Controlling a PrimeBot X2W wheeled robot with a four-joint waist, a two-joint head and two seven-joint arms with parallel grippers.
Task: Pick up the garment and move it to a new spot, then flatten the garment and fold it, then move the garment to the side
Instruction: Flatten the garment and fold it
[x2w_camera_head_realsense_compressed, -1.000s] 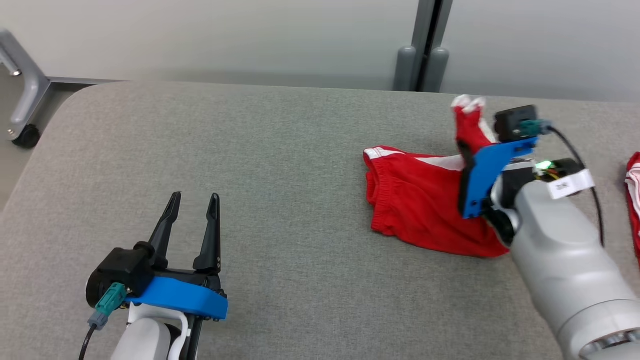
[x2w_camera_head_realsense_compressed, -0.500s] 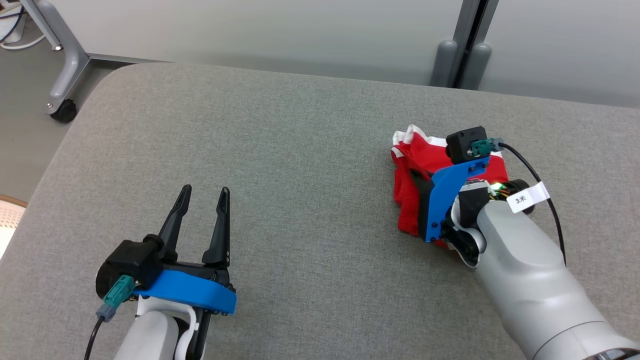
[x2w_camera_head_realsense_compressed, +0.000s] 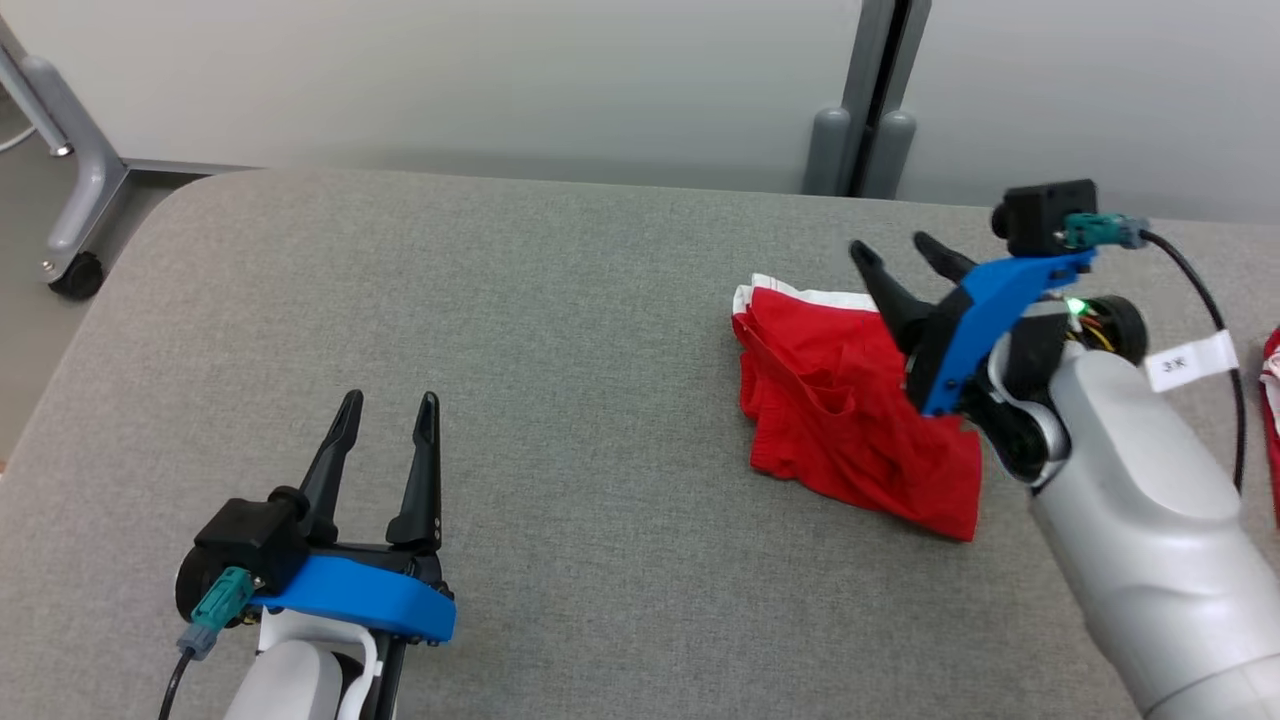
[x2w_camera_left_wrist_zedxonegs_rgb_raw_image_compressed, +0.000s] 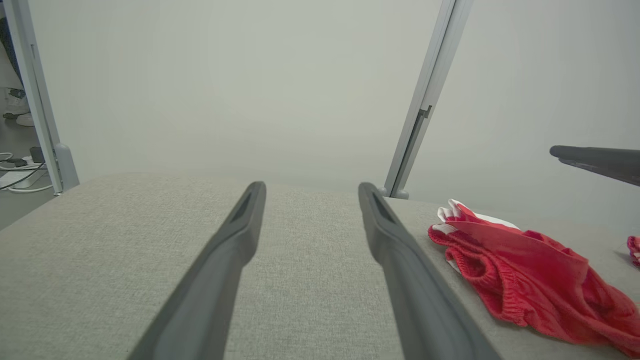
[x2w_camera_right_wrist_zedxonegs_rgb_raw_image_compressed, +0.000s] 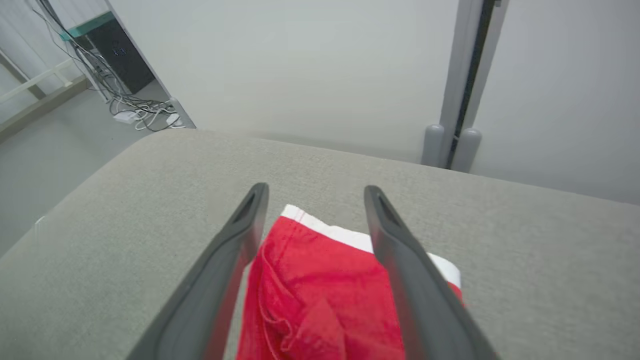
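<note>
1. Lying in a loose, rumpled fold on the grey table (x2w_camera_head_realsense_compressed: 550, 300), the red garment (x2w_camera_head_realsense_compressed: 850, 410) sits toward 3 o'clock in the head view, with its white trim along the far edge.
2. Right gripper (x2w_camera_head_realsense_compressed: 892, 247) hangs above the garment's 1 o'clock corner, jaws spread wide and empty. In the right wrist view, red cloth lies below and between its two fingers, ungripped.
3. Left gripper (x2w_camera_head_realsense_compressed: 390, 400) sits at 7 o'clock, well apart from the garment, jaws parted with nothing between them, tips pointing to 12 o'clock.
4. Another red cloth (x2w_camera_head_realsense_compressed: 1270, 400) shows at the head view's 3 o'clock edge.
</note>
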